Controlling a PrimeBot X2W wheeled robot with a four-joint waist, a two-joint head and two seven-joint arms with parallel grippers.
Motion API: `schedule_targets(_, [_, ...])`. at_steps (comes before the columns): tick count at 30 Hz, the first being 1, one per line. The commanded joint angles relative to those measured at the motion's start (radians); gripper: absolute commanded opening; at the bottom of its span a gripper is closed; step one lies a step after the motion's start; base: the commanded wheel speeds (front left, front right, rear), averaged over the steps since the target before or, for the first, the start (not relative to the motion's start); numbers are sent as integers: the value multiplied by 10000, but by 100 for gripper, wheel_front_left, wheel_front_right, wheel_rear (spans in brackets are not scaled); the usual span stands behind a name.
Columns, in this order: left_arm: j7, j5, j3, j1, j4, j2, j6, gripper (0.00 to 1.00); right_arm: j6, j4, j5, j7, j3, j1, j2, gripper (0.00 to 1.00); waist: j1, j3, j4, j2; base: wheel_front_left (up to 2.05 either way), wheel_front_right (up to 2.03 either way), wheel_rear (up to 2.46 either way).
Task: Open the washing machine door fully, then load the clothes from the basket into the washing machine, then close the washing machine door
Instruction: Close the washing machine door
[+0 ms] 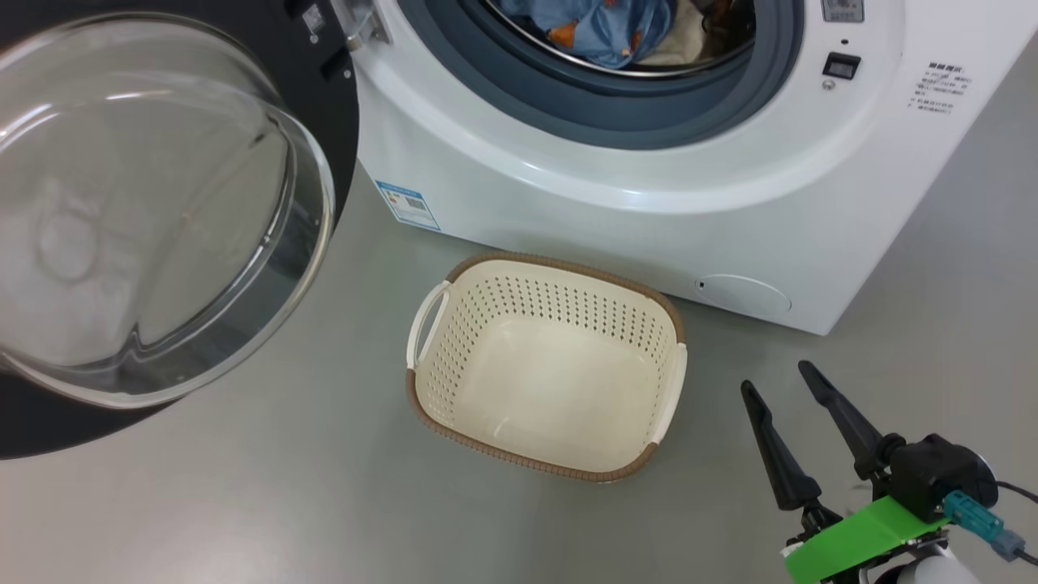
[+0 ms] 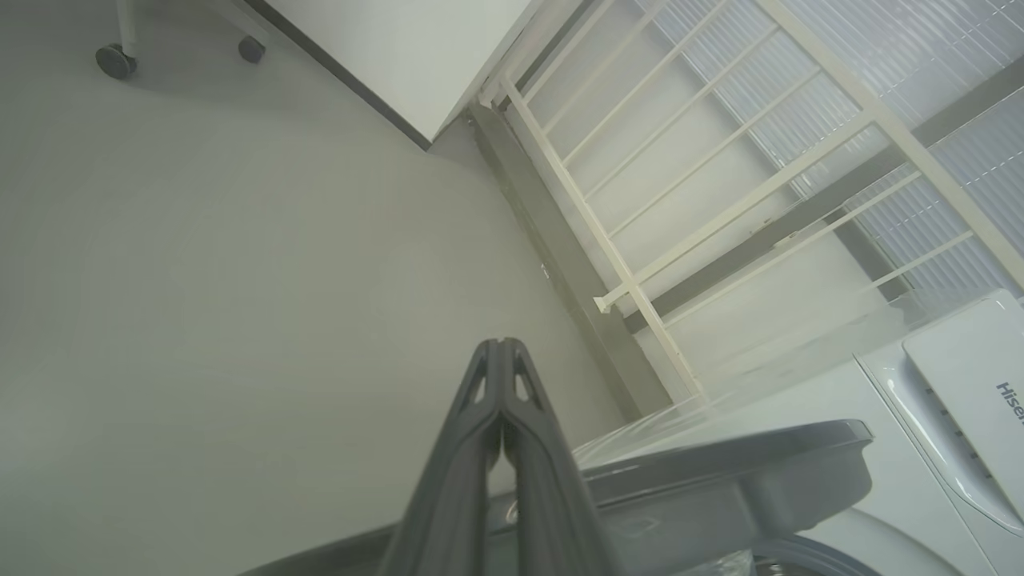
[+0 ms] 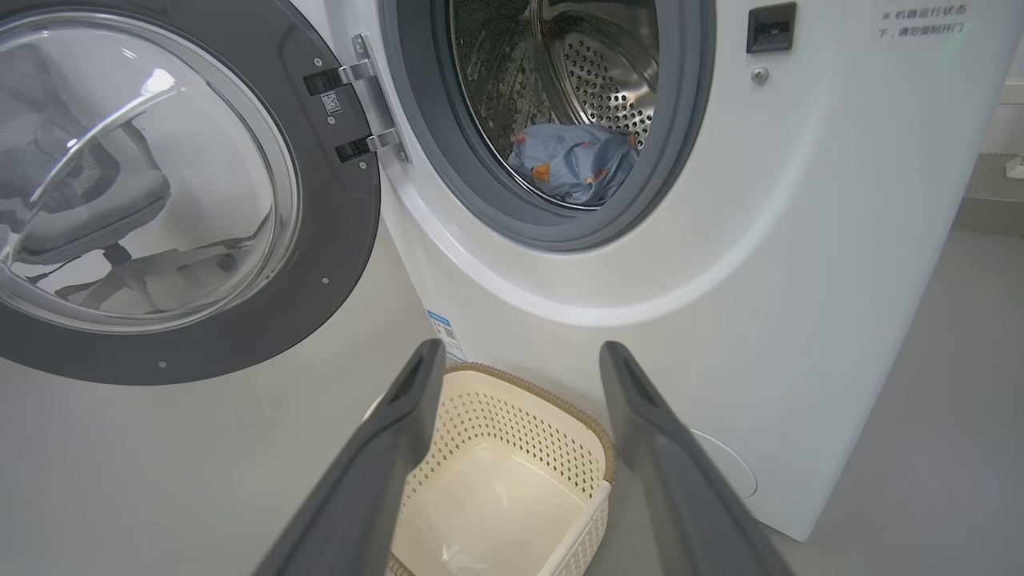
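Head view: right gripper (image 1: 775,377) with fingers spread apart, nothing between them, well above the floor (image 1: 243,503). Basket (image 1: 559,264) just to its left, empty. Washing machine (image 1: 616,219) ahead of it; clothes (image 1: 600,32) lie inside the opening, up and left of the fingertips. Washing machine door (image 1: 154,211) stands wide open, far to the gripper's left

Left wrist view: left gripper (image 2: 502,344) with fingers pressed together, holding nothing. Door's grey edge sits just below and right of the fingers; cannot tell whether they touch

Right wrist view: basket below and between the spread fingers, blue garment in the drum (image 3: 608,88) above them, hinge (image 3: 364,108) up and left

Judgement: loading looks done, so closing is the step in hand. Push with the closed left fingers on the black rim far from the hinge, follow the arc, stay off the glass, check no cloth overhangs the gasket (image 1: 616,113), press until it seats
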Motion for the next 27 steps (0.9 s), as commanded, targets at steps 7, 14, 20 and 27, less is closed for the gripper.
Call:
schedule_targets(7, [1309, -344, -153, -811, 394, 763, -27, 0, 14, -285, -166, -49, 263, -396, -163, 100, 0, 428, -82, 0, 0, 0, 0])
schedule_targets(14, [1930, -408, -357, -736, 594, 633, -23, 0, 14, -282, -162, -49, 303, -438, -236, 100, 0, 512, -149, 0, 0, 0, 0])
schedule_targets(20, [2425, -524, -437, -614, 652, 525, -5, 0, 14, -254, -160, -49, 300, -454, -231, 100, 0, 484, -145, 0, 0, 0, 0])
schedule_targets(27, [3215, -658, -646, -454, 419, 367, -12, 0, 14, -216, -173, -49, 293, -506, -179, 100, 0, 391, -121, 0, 0, 0, 0])
